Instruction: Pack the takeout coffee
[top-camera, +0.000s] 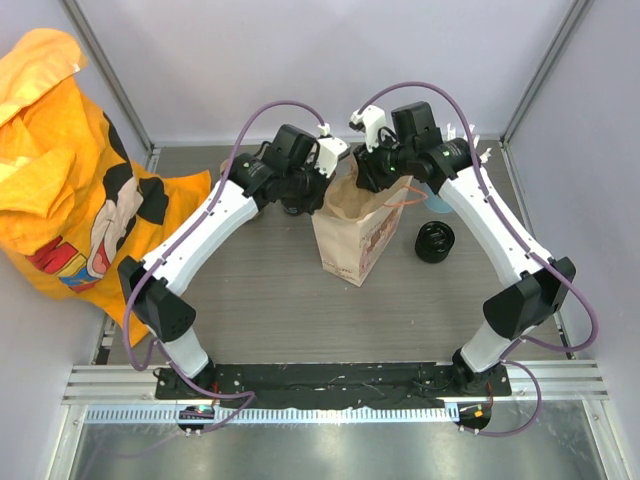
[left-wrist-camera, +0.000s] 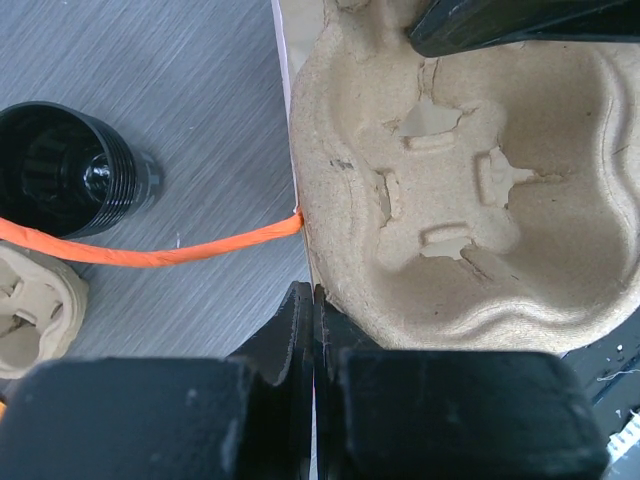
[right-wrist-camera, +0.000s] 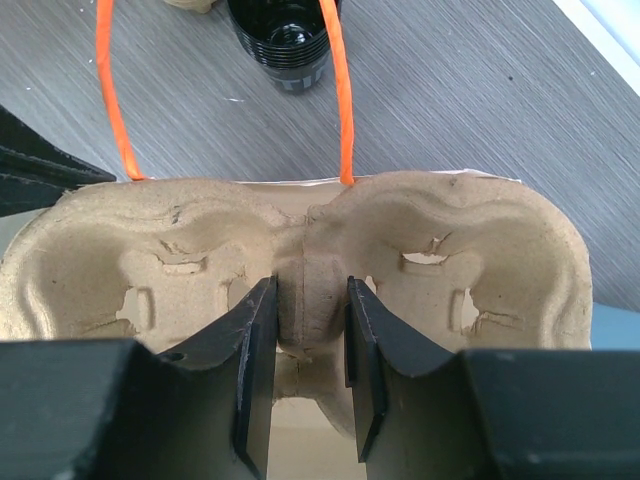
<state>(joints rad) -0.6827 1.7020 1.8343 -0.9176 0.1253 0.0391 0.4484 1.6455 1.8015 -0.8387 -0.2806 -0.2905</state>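
Item 1: the takeout coffee is found standing upright on the table, to the right of the paper bag and apart from it. It is outside the bag. Neither gripper is in contact with it. No lid is seen fitted.

Item 2: the paper bag is observed upright at the centre of the table, mouth upward. A brown pulp carrier is lodged in its mouth, filling the opening. 2 orange handles are noted at the bag's far rim in the right wrist view.

Item 3: the left gripper is recorded as fully closed, with the thin edge of the paper bag pinched between its fingers just beside the carrier.

Item 4: the right gripper is positioned over the carrier, its 2 fingers set on either side of the central ridge and pressed against it; the carrier is held there.

Item 5: a second pulp carrier is seen on the table near the coffee. An orange printed cloth is draped at the left side.
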